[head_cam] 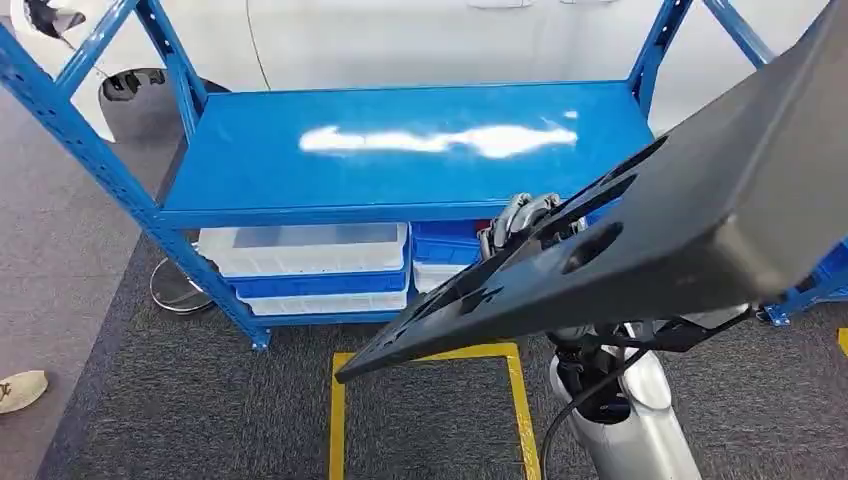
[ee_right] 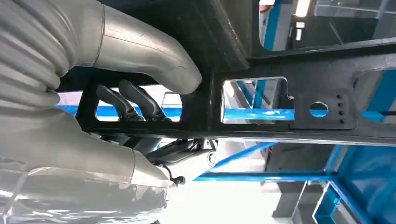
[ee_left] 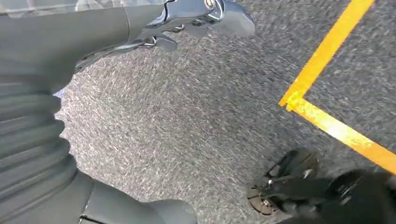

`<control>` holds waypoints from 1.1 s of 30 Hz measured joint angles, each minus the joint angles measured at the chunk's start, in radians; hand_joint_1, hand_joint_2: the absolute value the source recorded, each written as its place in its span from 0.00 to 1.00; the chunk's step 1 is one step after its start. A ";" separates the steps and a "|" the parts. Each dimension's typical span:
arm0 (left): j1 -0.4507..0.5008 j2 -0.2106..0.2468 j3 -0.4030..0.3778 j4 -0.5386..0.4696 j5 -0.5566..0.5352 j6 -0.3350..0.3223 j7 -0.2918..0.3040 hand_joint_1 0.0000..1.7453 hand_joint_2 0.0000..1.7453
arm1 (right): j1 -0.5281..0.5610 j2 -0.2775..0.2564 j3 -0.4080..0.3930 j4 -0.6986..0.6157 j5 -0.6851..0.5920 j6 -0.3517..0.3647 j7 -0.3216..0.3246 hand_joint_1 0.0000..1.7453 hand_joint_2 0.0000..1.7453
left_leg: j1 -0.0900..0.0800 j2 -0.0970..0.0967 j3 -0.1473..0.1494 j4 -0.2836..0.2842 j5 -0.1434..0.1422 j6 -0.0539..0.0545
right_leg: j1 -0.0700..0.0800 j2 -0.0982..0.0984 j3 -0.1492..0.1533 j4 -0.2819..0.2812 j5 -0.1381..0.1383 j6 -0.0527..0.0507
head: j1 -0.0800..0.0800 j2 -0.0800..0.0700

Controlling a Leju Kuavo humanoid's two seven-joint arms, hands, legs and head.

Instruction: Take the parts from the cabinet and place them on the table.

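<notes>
The left hand [ee_left: 187, 21] hangs over the grey carpet [ee_left: 196, 116], open and empty, fingers stretched out. The blue cabinet [head_cam: 400, 150] stands ahead, white bins [head_cam: 300, 250] under its shelf. The right hand [head_cam: 520, 222] grips the long black part [head_cam: 640, 230], held tilted off the shelf's right front edge.

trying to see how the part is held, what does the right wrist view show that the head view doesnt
Right wrist view alone: the thumb lying over the black part's bar and dark fingers hooked through a cutout.

Head view alone: the blue rack's top shelf, the white bins beneath it, and yellow floor tape.

Both: the right hand gripping the black part, blue rack behind.
</notes>
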 joint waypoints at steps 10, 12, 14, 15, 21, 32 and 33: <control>0.005 0.000 0.006 0.000 0.000 -0.009 -0.004 0.00 1.00 | -0.001 0.000 -0.005 -0.002 0.011 0.003 0.001 1.00 1.00 | -0.012 0.009 -0.087 0.013 0.071 0.056 | -0.009 0.005 -0.091 0.309 -0.182 0.031 | 0.000 0.000; 0.006 0.000 0.006 0.000 0.000 -0.010 -0.004 0.00 1.00 | -0.004 0.000 -0.005 -0.002 0.011 0.002 0.002 1.00 1.00 | -0.016 0.007 -0.101 0.013 0.082 0.055 | -0.002 0.005 0.012 0.170 -0.132 0.017 | 0.000 0.000; 0.004 -0.003 0.006 0.000 0.000 -0.011 -0.006 0.00 1.00 | -0.019 0.000 -0.004 -0.003 0.021 0.000 0.005 1.00 1.00 | -0.016 0.007 -0.106 0.013 0.091 0.051 | 0.012 0.003 0.123 -0.008 -0.118 -0.015 | -0.003 0.000; 0.005 -0.004 0.006 0.000 0.000 -0.012 -0.006 0.00 1.00 | -0.025 0.000 -0.004 -0.003 0.028 -0.001 0.007 1.00 1.00 | -0.020 0.008 -0.109 0.014 0.095 0.045 | 0.016 0.000 0.123 -0.011 -0.105 -0.016 | -0.009 0.000; 0.005 0.010 0.005 0.000 -0.015 -0.012 0.010 0.00 1.00 | -0.056 0.001 -0.003 0.002 0.079 -0.001 0.024 1.00 1.00 | -0.013 0.004 -0.149 0.082 0.043 0.015 | 0.009 -0.022 0.118 -0.046 -0.067 -0.045 | -0.010 0.000; 0.011 0.053 -0.044 0.005 -0.021 0.036 0.038 0.00 1.00 | -0.075 -0.010 0.003 0.017 0.129 0.021 0.004 1.00 1.00 | -0.019 0.049 -0.072 0.017 0.052 0.031 | 0.019 -0.095 0.070 0.001 -0.061 -0.020 | -0.007 0.000; 0.014 0.055 -0.048 0.006 -0.021 0.035 0.034 0.00 1.00 | -0.074 -0.013 0.006 0.016 0.128 0.024 -0.004 1.00 1.00 | -0.021 0.039 -0.076 0.017 0.055 0.036 | 0.017 -0.103 0.071 -0.001 -0.058 -0.015 | -0.006 0.000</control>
